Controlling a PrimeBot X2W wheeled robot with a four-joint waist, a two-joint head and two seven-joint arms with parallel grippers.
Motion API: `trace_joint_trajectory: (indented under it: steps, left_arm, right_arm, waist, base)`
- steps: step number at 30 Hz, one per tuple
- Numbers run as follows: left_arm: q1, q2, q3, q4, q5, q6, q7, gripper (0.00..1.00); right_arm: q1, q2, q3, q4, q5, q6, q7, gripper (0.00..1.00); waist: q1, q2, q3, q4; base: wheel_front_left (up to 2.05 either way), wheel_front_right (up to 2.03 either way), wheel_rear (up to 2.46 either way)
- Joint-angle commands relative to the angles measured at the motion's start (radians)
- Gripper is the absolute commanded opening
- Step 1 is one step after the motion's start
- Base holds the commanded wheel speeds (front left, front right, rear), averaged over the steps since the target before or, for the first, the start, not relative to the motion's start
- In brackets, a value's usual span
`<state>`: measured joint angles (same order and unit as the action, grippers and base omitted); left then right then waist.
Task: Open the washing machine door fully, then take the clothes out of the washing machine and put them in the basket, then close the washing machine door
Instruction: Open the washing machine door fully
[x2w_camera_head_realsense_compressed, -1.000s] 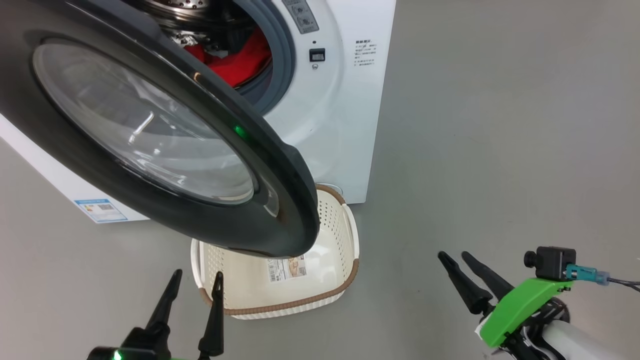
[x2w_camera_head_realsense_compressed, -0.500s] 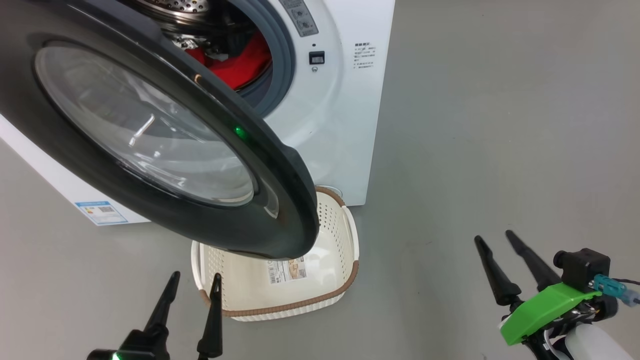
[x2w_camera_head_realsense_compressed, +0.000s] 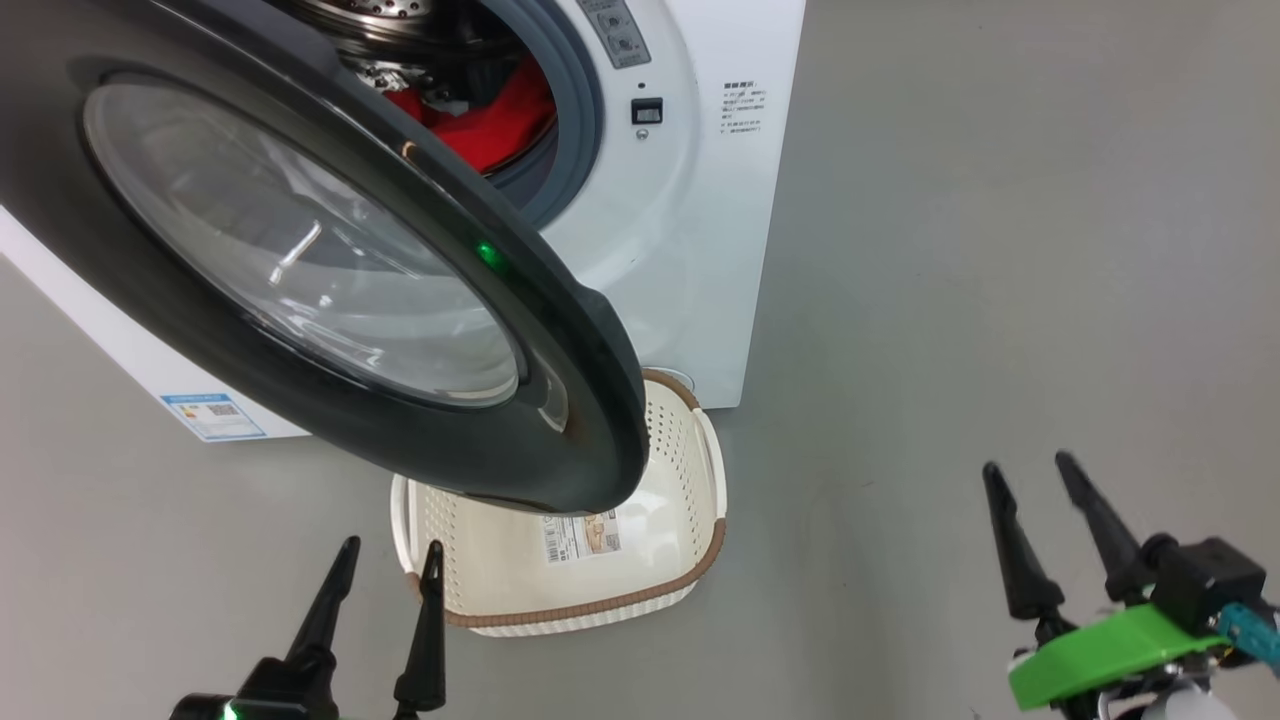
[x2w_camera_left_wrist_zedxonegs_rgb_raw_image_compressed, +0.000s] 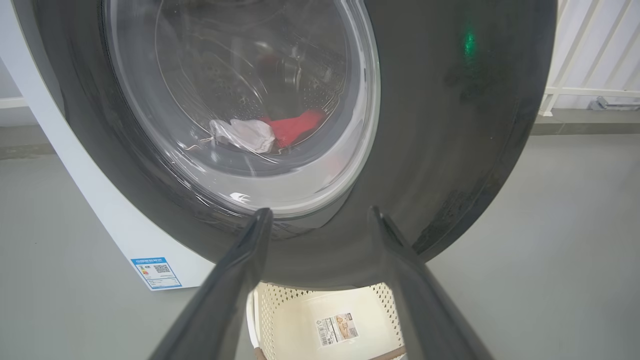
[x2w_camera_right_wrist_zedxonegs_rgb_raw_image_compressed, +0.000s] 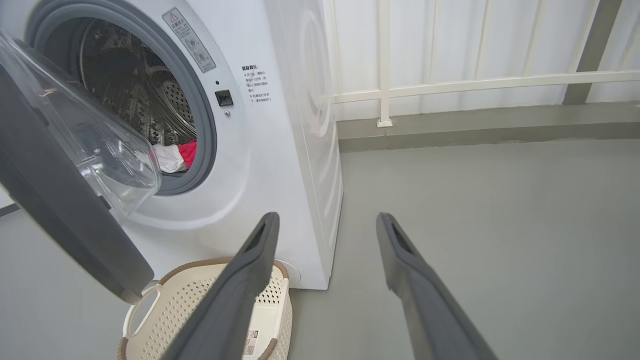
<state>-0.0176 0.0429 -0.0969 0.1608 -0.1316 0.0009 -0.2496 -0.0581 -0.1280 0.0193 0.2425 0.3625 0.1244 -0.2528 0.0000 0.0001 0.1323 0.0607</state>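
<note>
Head view: glossy round door (x2w_camera_head_realsense_compressed: 320, 270) over perforated cream basket (x2w_camera_head_realsense_compressed: 680, 460)

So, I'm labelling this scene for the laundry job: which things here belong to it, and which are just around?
Part of the job:
- washing machine door, partly open
- washing machine
- red garment in the drum
- white garment beside it
- basket on the floor under the door

Just there:
- white railing behind
- grey floor

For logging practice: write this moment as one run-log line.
black-rimmed round glass door: partly open; red and white clothes: in drum; cream perforated plastic basket: empty, below door; left gripper: open; right gripper: open
</note>
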Motion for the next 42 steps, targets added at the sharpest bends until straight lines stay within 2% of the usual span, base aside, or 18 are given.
trace_joint_trajectory:
  steps: [1, 16, 21, 22, 24, 30, 35, 42]
  left_arm:
    - [-0.007, 0.007, 0.032, -0.031, 0.001, 0.009, -0.012, 1.0]
    - [-0.007, 0.007, 0.033, -0.034, -0.001, 0.01, -0.012, 1.0]
    - [-0.011, 0.007, 0.031, -0.03, -0.003, 0.007, -0.012, 1.0]
    - [-0.011, 0.007, 0.029, -0.028, -0.004, 0.007, -0.012, 1.0]
    - [-0.011, 0.007, 0.026, -0.027, -0.006, 0.006, -0.012, 1.0]
    - [-0.011, 0.007, 0.018, -0.025, -0.01, 0.006, -0.012, 1.0]
    - [-0.011, 0.007, 0.017, -0.025, -0.011, 0.005, -0.012, 1.0]
    - [-0.019, 0.007, -0.002, -0.024, -0.016, 0.002, -0.012, 1.0]
  right_arm:
    - [0.018, 0.002, 0.011, -0.02, -0.015, 0.006, -0.009, 1.0]
    - [0.026, 0.019, 0.016, -0.021, -0.023, 0.006, -0.009, 1.0]
    - [0.014, 0.015, 0.05, -0.033, 0.016, 0.006, -0.009, 0.98]
    - [0.01, 0.015, 0.056, -0.037, 0.031, 0.006, -0.009, 0.47]
    - [-0.001, 0.013, 0.07, -0.046, 0.057, 0.006, -0.009, 0.0]
    - [-0.064, 0.012, 0.135, -0.113, 0.185, 0.006, -0.009, 0.0]
    - [-0.158, 0.024, 0.142, -0.155, 0.323, 0.006, -0.009, 0.0]
    - [-0.306, -0.008, 0.273, -0.135, 0.635, 0.006, -0.009, 0.0]
  waist:
    - [0.0, -0.0001, 0.0, 0.002]
    - [0.0, -0.0001, -0.001, 0.003]
    - [0.0, -0.0001, -0.002, 0.01]
    - [0.0, -0.0001, -0.003, 0.012]
    - [0.0, -0.0001, -0.003, 0.017]
    - [0.0, -0.0001, -0.006, 0.036]
    - [0.0, -0.0001, -0.007, 0.053]
    - [0.0, -0.0001, 0.0, 0.085]
  base:
    - [0.0, 0.0, 0.0]
    - [0.0, 0.0, 0.0]
    - [0.0, 0.0, 0.0]
    - [0.0, 0.0, 0.0]
    - [0.0, 0.0, 0.0]
    - [0.0, 0.0, 0.0]
    - [0.0, 0.0, 0.0]
    - [0.0, 0.0, 0.0]
